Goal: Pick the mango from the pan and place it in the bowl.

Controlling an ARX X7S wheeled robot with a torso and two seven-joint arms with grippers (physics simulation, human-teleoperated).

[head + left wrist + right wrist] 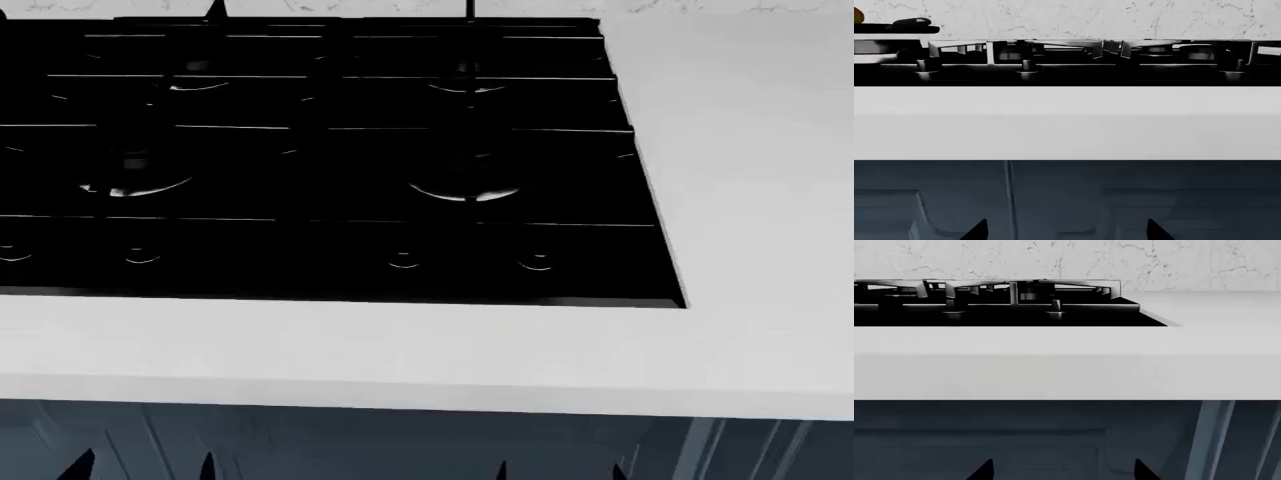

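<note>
In the left wrist view a small orange-yellow sliver of the mango (857, 16) shows at the frame edge. It sits above a flat black shape that looks like the pan (901, 29), at the far end of the stovetop. The bowl is out of view. My left gripper (1067, 232) is open and empty, low in front of the cabinet, far from the pan. My right gripper (1063, 472) is open and empty, also below the counter edge. In the head view only the tips of the left gripper (143, 468) and right gripper (561, 470) show.
A black stovetop with burner grates (334, 150) is set into the white counter (747, 200). A thick white counter front edge (400, 380) overhangs dark blue cabinet doors (1054, 200). A marbled white wall (1121, 262) runs behind.
</note>
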